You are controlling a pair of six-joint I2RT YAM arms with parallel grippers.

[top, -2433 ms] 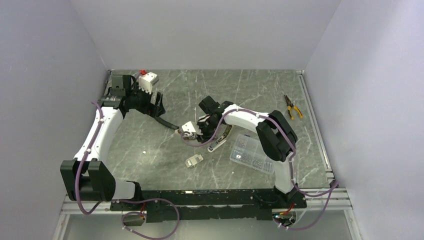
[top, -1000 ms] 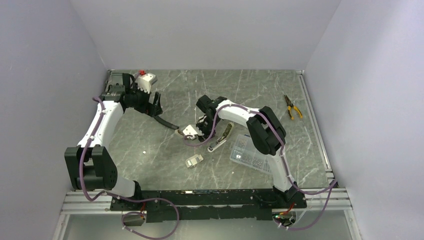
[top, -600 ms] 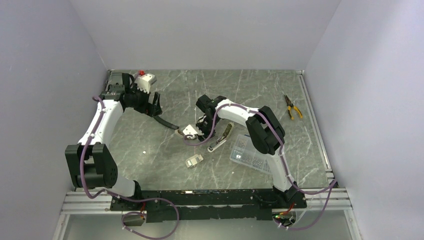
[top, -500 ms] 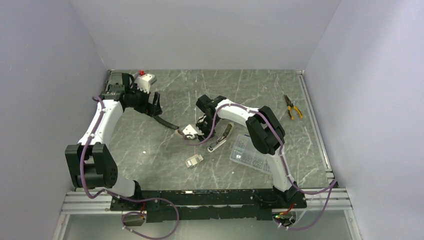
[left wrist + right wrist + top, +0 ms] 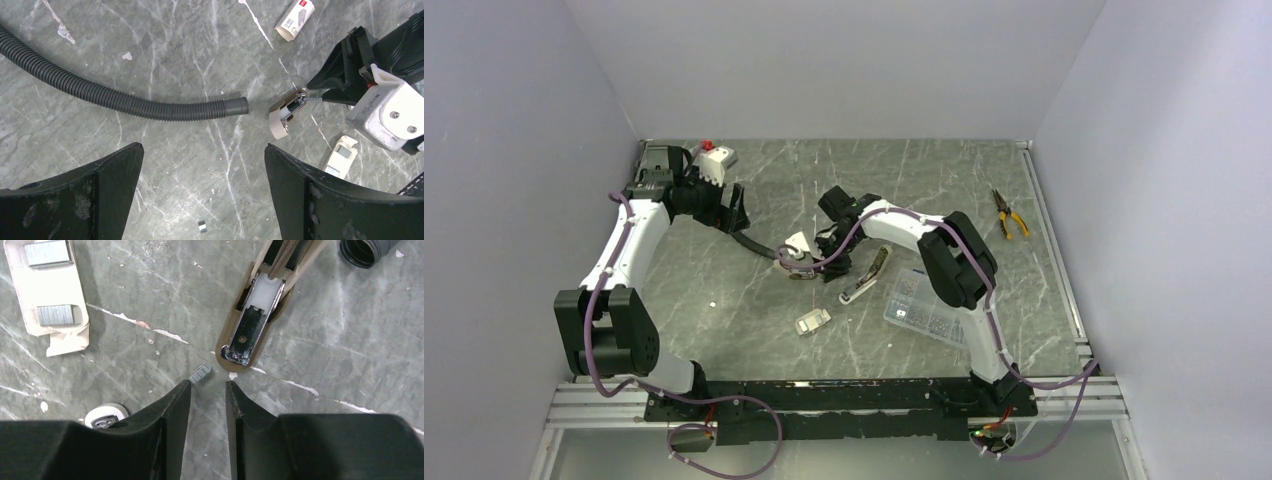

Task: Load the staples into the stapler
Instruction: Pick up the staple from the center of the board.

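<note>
The stapler (image 5: pixel 254 320) lies open on the marble table, its olive-tan arm turned back and the metal channel and white pusher showing. It also shows in the left wrist view as the stapler (image 5: pixel 286 111), just past the hose end. A short loose strip of staples (image 5: pixel 200 373) lies beside its front tip. My right gripper (image 5: pixel 208 383) hovers right behind that strip, jaws a narrow gap apart with only table between them. A paper tray (image 5: pixel 50 282) at the upper left holds two blocks of staples. My left gripper (image 5: pixel 202 146) stands wide open over bare table, far from the stapler.
A black corrugated hose (image 5: pixel 125 100) ends beside the stapler. A white red-labelled box (image 5: pixel 295 17) lies beyond. A clear compartment box (image 5: pixel 922 305), an olive-and-white long object (image 5: pixel 866 275), pliers (image 5: pixel 1009 215) and the staple tray (image 5: pixel 813 321) lie on the table.
The right wrist has turned and shifted slightly down over the stapler. Its jaw gap is slightly narrower. The left arm has shifted slightly.
</note>
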